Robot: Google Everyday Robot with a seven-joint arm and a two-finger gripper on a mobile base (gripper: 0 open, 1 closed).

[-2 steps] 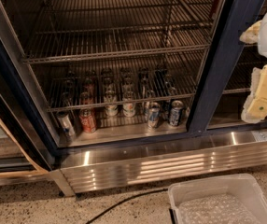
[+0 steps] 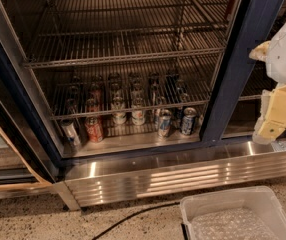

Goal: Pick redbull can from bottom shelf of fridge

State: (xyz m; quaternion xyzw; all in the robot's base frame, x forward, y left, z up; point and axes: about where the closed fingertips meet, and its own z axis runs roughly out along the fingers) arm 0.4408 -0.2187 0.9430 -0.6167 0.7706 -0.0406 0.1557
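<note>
The fridge [image 2: 238, 69] stands open, and its navy upright post is the landmark here. Left of the post, on the bottom shelf [image 2: 128, 143], two blue-and-silver cans stand upright at the front. The redbull can [image 2: 188, 120] is the one nearest the post, and its twin [image 2: 164, 122] is just beside it, further left. Beyond these are two whitish cans [image 2: 128, 113], then one red can [image 2: 94, 129] and one silver can [image 2: 70, 132], which is tilted. More cans stand in the dimness behind, too dark to count. No label can be read.

Two wire racks [image 2: 123, 54] show above. The hand [image 2: 266, 133] hangs right of the post, outside the compartment and well apart from the cans. It is open, and it holds nothing that I can see.
</note>
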